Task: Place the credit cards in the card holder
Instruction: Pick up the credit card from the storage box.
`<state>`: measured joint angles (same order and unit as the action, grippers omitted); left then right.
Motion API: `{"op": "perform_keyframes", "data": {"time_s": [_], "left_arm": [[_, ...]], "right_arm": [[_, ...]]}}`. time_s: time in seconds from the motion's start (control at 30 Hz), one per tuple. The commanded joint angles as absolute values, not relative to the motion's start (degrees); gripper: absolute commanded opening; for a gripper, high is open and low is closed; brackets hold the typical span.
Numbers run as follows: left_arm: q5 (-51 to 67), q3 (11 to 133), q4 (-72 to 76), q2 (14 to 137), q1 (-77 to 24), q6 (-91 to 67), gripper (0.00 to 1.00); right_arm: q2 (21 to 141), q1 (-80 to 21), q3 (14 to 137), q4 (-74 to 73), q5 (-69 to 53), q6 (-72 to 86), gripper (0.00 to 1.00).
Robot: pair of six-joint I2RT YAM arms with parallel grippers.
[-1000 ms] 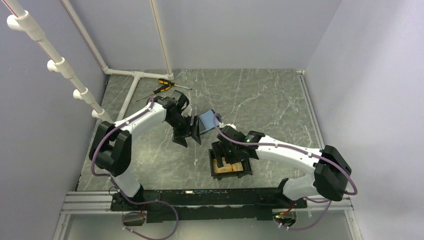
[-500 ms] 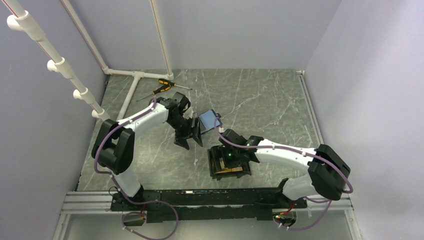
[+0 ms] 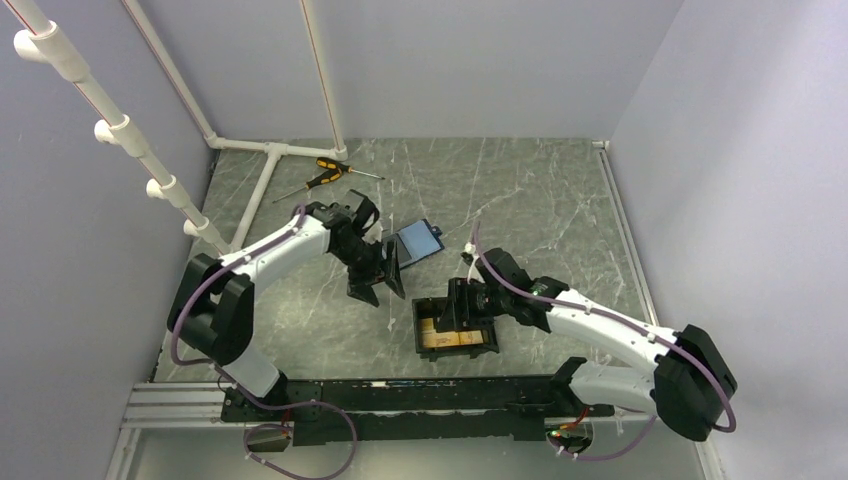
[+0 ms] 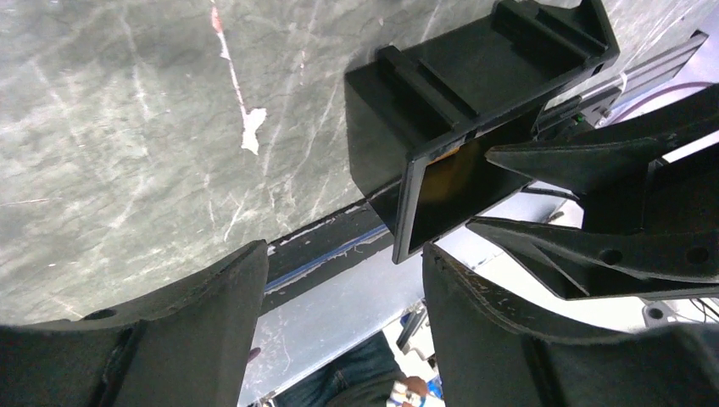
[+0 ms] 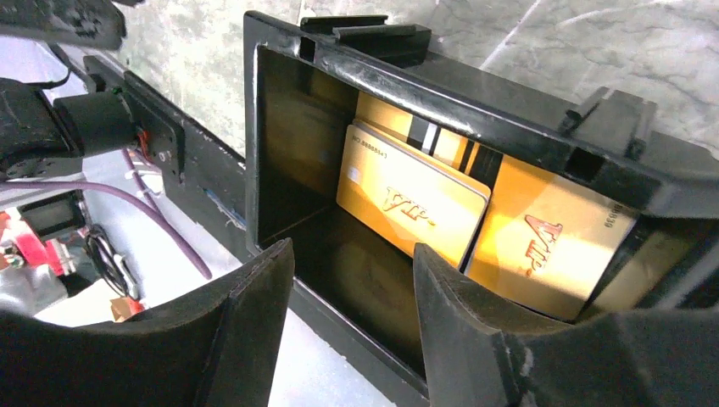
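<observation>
The card holder [image 5: 475, 110] was hard black plastic, glossy enough that its inner walls mirrored the gold. Inside it, the credit cards [image 5: 411, 199] were smooth, shiny orange-gold plastic with red script. Beneath the card holder, the desk [image 3: 540, 200] looked like smooth grey-green stone with white veins. Over the card holder's edge, the right tool [image 5: 352, 250] had matt black fingers [image 5: 246, 331], grainy along the edges.

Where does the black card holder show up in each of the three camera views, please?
Top view: card holder low centre, just beyond the black rail.
Left wrist: card holder upper right, seen side-on; black rail below it.
Right wrist: card holder fills the middle, gold cards inside; black rail at left.
Shared landmark: the black rail along the table's near edge.
</observation>
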<state>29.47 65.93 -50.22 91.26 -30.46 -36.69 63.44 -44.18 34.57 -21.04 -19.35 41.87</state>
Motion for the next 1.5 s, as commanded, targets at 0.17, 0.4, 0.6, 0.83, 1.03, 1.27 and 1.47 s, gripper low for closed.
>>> {"op": "perform_keyframes", "data": {"time_s": [0.17,0.4,0.6,0.83,1.03,1.27,1.47], "left_arm": [[35.57,66.57,-47.38,95.38,-33.43,-35.44,0.72],[35.43,68.64,-48.84,98.02,-33.70,-33.58,0.71],[36.41,67.95,-47.54,97.91,-34.16,-34.32,0.71],[36.50,69.10,-47.43,99.27,-35.73,-34.46,0.70],[36.25,69.83,-47.87,99.75,-36.37,-34.44,0.70],[36.46,70.37,-47.84,99.69,-36.47,-34.46,0.70],[35.98,70.82,-48.24,98.68,-36.46,-33.97,0.69]], "right_arm": [[70.01,-43.95,37.73,-28.51,-11.71,43.79,0.66],[74.28,-44.18,37.99,-20.91,-18.14,42.91,0.61],[71.28,-44.12,36.93,-14.74,-22.96,45.94,0.48],[69.86,-43.99,35.52,-12.09,-24.24,48.87,0.40],[70.26,-43.93,35.44,-11.48,-25.08,48.72,0.26],[73.09,-44.03,36.05,-9.52,-25.65,48.28,0.29],[74.69,-44.03,37.44,-8.18,-26.04,48.78,0.17]]}}
